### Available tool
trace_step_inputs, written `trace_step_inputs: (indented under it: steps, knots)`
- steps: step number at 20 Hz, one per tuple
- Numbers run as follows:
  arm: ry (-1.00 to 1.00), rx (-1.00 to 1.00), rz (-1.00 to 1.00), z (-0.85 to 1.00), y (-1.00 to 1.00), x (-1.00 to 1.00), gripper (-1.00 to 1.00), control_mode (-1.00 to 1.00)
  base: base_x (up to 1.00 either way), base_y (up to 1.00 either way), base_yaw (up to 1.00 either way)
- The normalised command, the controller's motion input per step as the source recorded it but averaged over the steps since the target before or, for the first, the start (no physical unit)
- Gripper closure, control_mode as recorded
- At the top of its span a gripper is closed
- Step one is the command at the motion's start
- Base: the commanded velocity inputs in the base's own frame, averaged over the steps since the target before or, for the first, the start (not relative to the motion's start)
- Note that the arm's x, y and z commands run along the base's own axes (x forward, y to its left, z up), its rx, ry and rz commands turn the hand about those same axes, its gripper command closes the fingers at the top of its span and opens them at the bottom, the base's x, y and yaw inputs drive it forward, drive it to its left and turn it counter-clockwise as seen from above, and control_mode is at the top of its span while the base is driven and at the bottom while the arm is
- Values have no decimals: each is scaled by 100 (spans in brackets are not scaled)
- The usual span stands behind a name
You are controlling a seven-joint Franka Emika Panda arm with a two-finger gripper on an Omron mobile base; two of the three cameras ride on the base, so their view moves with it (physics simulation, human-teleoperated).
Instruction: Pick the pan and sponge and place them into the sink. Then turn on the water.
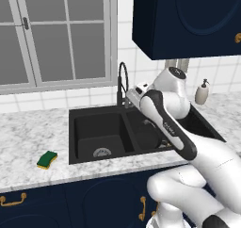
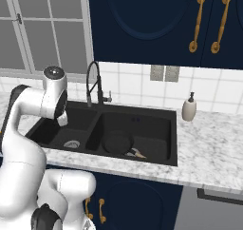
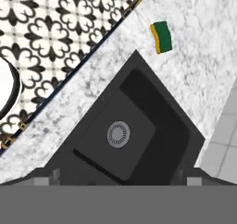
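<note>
End effector wide open over the left basin, holding nothing

Nearest, the sponge [image 1: 47,159] lies on the marble desk [image 1: 28,137], left of the sink [image 1: 73,128] and well apart from the arm. The end effector [image 3: 118,179] hangs above the left basin with its jaws spread wide, touching nothing. The pan [image 2: 118,142] rests in the right basin. Behind the divider stands the faucet [image 2: 93,84]
</note>
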Motion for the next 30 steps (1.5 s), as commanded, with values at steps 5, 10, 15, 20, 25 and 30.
trace_step_inputs:
  steps: [5, 10, 15, 20, 25, 30]
  knots:
    - [1, -14, 12, 0, 100, 0, -100, -100, 0, 0, 0]
    - [12, -3, 12, 0, 100, 0, -100, -100, 0, 0, 0]
    - [17, -1, 11, -17, 89, 0, -100, -100, 0, 0, 0]
    - [14, -5, 13, -37, 69, 0, -100, -100, 0, 0, 0]
    - [7, -9, 15, -49, 72, -3, -100, -100, 0, 0, 0]
    - [0, -12, 11, -48, 66, -11, -100, -100, 0, 0, 0]
